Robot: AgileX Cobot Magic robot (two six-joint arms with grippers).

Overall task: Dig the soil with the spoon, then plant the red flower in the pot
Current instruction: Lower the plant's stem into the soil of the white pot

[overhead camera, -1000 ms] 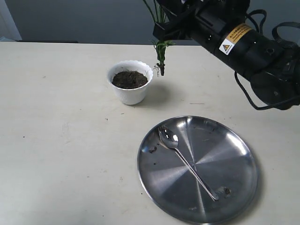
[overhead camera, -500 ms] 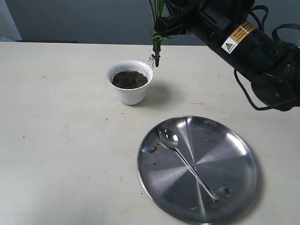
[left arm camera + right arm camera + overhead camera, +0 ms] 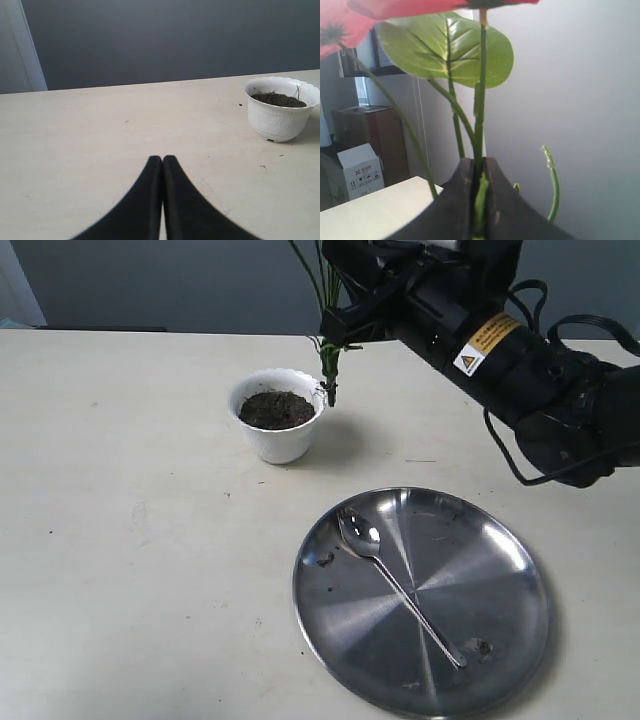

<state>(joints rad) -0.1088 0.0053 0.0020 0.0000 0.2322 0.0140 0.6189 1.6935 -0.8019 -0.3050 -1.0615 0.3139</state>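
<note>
The white pot (image 3: 278,430) stands at the table's far middle, filled with dark soil (image 3: 276,409). My right gripper (image 3: 343,325) is shut on the red flower's green stems (image 3: 328,360). Their lower end hangs just off the pot's right rim, outside the soil. In the right wrist view the gripper (image 3: 479,161) pinches a stem, with a green leaf (image 3: 445,45) and a red bloom (image 3: 410,7) beyond it. The spoon (image 3: 395,585) lies on the steel plate (image 3: 500,640). My left gripper (image 3: 162,159) is shut and holds nothing, some way above the table and well away from the pot (image 3: 280,120).
The large round steel plate sits at the front right with a few soil crumbs (image 3: 325,560) on it. The right arm (image 3: 520,360) reaches in from the far right, above the table. Bare table surface (image 3: 130,540) lies to the left and front left.
The right gripper has barely moved; the stem end is still just beside the pot's right rim. Spoon and pot stayed put.
</note>
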